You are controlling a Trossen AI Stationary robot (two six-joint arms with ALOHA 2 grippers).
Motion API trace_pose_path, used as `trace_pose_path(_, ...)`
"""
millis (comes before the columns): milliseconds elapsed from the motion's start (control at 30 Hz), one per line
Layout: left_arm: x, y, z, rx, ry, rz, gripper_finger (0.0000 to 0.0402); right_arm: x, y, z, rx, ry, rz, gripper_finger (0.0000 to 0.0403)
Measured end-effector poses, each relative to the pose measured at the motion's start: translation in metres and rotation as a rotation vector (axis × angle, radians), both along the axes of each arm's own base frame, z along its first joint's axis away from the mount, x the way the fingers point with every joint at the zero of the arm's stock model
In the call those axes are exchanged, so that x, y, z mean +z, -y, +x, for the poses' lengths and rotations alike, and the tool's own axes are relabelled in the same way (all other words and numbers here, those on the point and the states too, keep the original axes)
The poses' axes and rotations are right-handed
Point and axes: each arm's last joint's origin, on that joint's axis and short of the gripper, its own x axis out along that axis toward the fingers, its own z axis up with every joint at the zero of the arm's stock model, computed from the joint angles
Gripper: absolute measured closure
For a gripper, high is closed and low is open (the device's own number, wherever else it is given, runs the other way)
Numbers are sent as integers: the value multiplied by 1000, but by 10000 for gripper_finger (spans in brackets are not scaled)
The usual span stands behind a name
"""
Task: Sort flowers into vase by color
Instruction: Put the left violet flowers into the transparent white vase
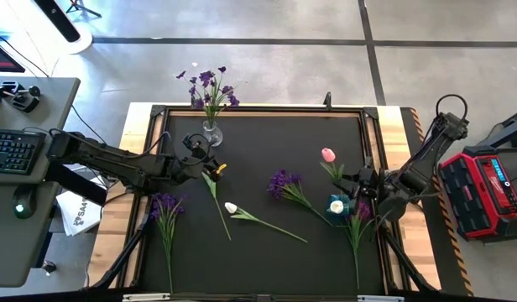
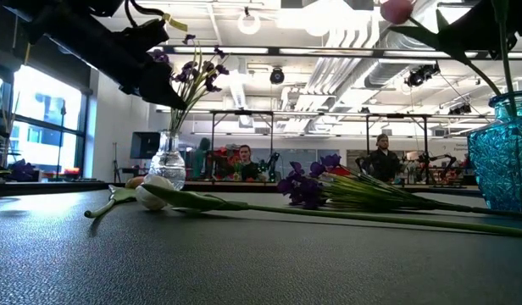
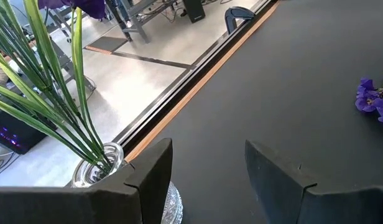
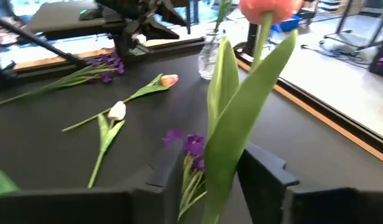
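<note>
A pink tulip point(image 1: 328, 155) stands with its stem in the blue glass vase point(image 1: 337, 204) at the table's right. My right gripper point(image 4: 204, 180) is open, and the tulip's stem and long leaf point(image 4: 232, 124) rise between its fingers. At the far left a clear vase point(image 1: 212, 132) holds purple sprays point(image 1: 210, 84). My left gripper point(image 3: 207, 180) hovers open just beside it, with nothing between its fingers. Lying flat on the mat are a white tulip point(image 1: 231, 207), an orange-budded tulip point(image 1: 218, 169) and purple sprays point(image 1: 166, 205), point(image 1: 284, 183), point(image 1: 359, 214). My right gripper's open fingers stand on either side of the pink tulip's stem and leaf point(image 4: 232, 124), coming in roughly level from the table's right. I cannot tell whether the finger point(image 4: 266, 171) touches the leaf. The tulip stays upright in the blue vase.
The black mat is bounded by a raised frame point(image 1: 267, 109) on a wooden table. The left arm point(image 4: 135, 18) reaches in from the left edge. A desk with a keyboard point(image 1: 11, 151) stands left of the table, and a red box point(image 1: 485, 189) right of it. People sit in the room beyond.
</note>
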Motion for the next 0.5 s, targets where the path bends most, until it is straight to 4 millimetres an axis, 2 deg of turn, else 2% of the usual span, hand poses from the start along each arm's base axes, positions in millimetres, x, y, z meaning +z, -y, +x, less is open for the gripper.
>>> trace_pose_path(100,0,0,0,-1,0,0,213,9,-1,1,27,-2,16,252)
trace_pose_path(267,0,5,0,-31,-18,15,213,30,-2,1,83,-5,24,250)
trace_pose_path(500,5,16,-3,-118,-56,71,213,88,6,-8,132,22,15,265)
